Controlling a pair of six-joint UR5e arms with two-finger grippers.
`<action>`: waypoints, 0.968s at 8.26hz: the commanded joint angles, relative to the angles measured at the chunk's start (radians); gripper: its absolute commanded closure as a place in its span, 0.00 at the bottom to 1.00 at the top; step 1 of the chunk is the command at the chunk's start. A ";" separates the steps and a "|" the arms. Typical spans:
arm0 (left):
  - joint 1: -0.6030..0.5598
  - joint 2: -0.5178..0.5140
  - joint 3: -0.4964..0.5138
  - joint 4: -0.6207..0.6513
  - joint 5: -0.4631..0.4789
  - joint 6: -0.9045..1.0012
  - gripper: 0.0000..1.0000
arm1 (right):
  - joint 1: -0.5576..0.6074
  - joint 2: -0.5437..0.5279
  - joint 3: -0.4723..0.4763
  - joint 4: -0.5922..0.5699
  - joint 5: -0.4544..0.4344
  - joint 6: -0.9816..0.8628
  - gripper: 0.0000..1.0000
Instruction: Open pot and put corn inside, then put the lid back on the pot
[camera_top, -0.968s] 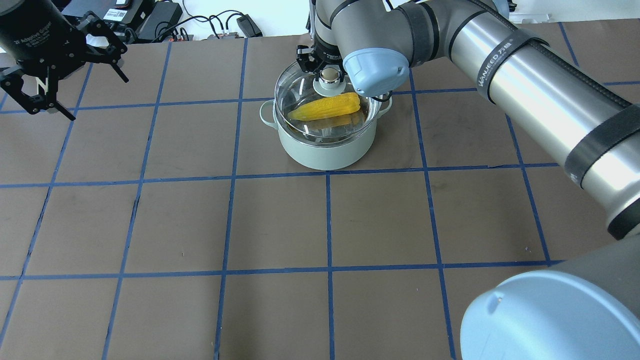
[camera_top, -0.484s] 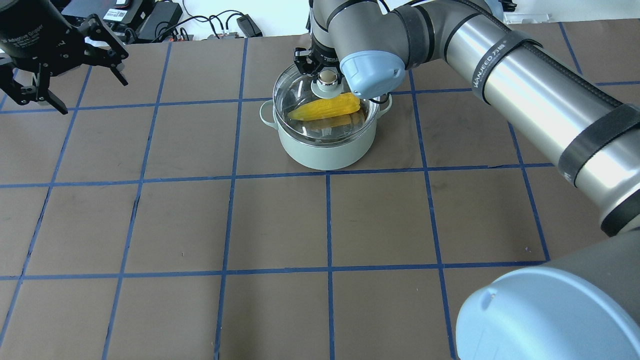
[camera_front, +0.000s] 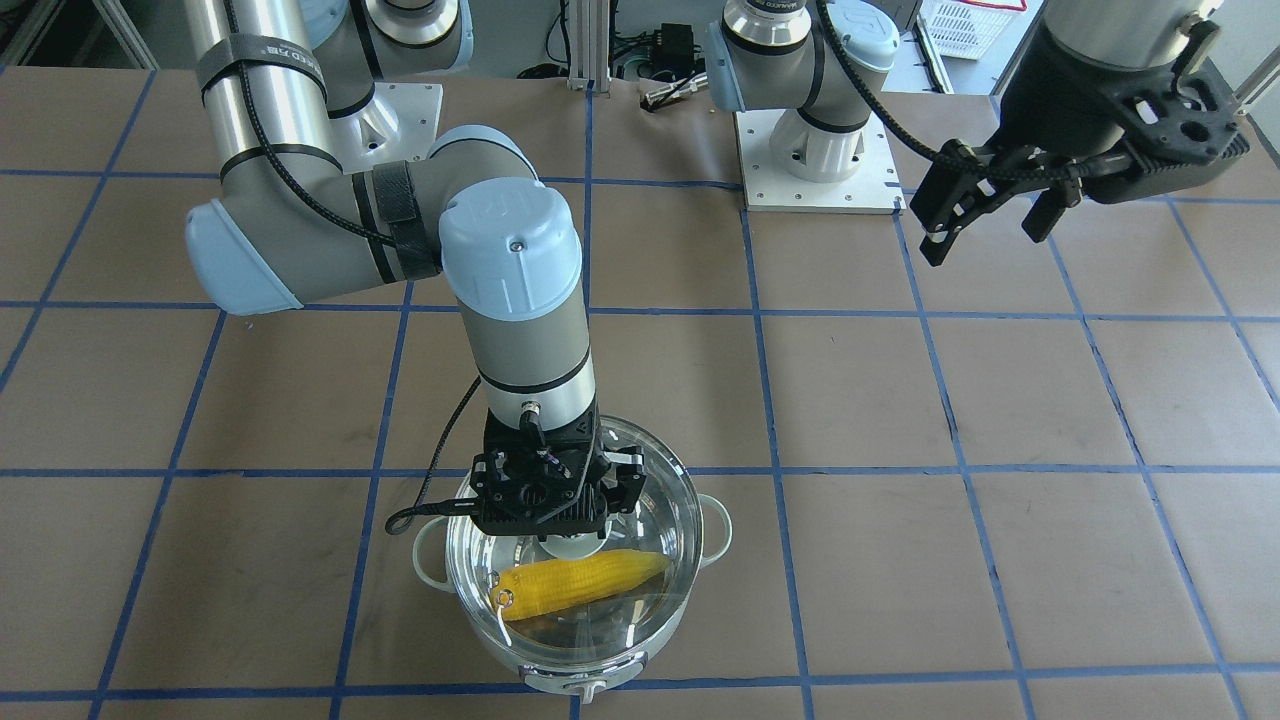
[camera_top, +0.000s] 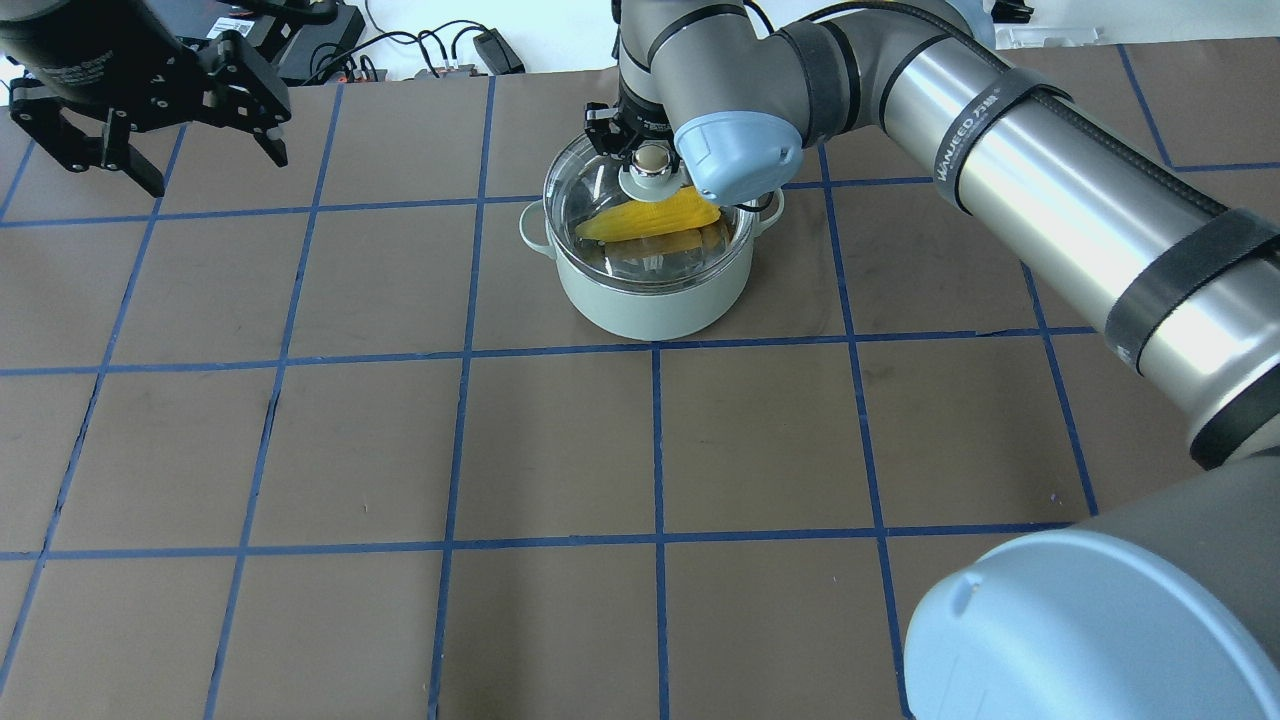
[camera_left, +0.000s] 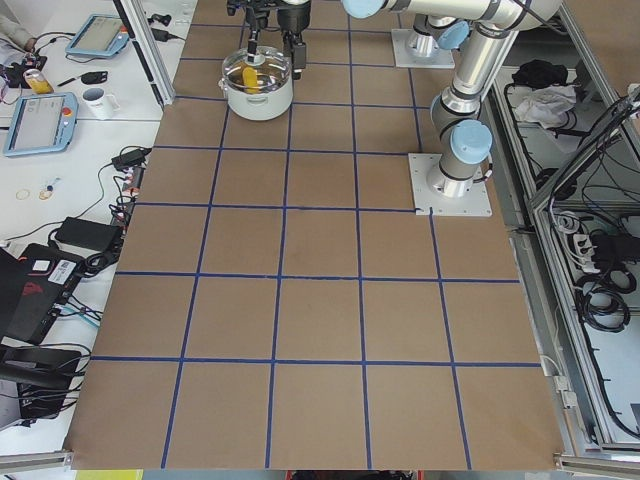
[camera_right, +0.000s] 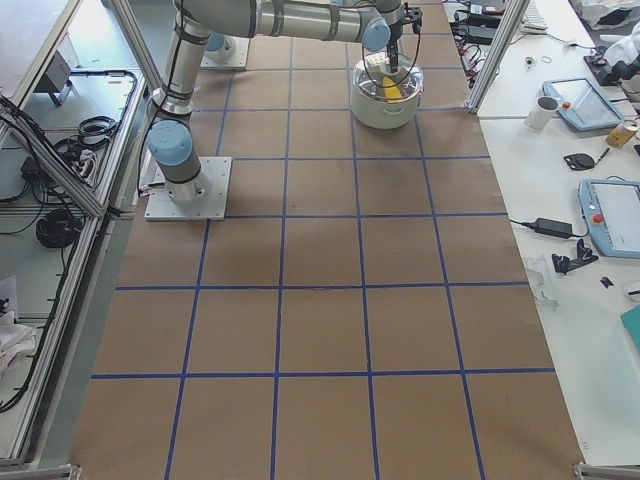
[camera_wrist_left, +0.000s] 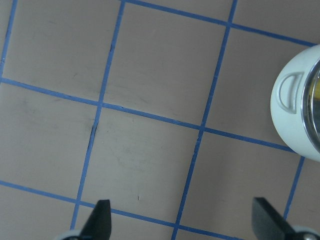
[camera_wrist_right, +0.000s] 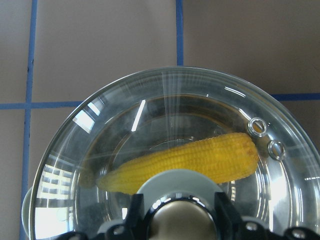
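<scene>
One pale mint-green pot (camera_top: 650, 300) stands on the table (camera_top: 400, 450), with one yellow tapered corn (camera_top: 650, 218) lying across its steel inside under one clear glass lid (camera_top: 590, 190). The right gripper (camera_wrist_right: 179, 217) pinches the lid's knob (camera_top: 652, 160) from both sides; the left gripper (camera_top: 215, 170) hangs spread, well apart. Only the front-facing view shows the pot's control tab (camera_front: 585, 688), and both it and the right wrist view show two ringed holes (camera_wrist_right: 256, 125) in the glass.

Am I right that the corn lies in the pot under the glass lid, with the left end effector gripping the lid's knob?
Not quite: the right end effector grips the knob, as the overhead exterior view shows. The left end effector hangs open, apart from the pot. The corn does lie in the pot under the glass lid.
</scene>
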 joint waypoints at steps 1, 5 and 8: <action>-0.094 -0.043 -0.001 0.032 0.002 0.001 0.00 | 0.000 0.012 0.004 -0.021 -0.028 -0.002 0.56; -0.125 -0.051 -0.025 0.052 -0.018 0.050 0.00 | 0.002 0.012 0.006 -0.027 -0.026 0.011 0.56; -0.125 -0.048 -0.053 0.059 -0.017 0.056 0.00 | 0.016 0.015 0.012 -0.029 -0.028 0.018 0.56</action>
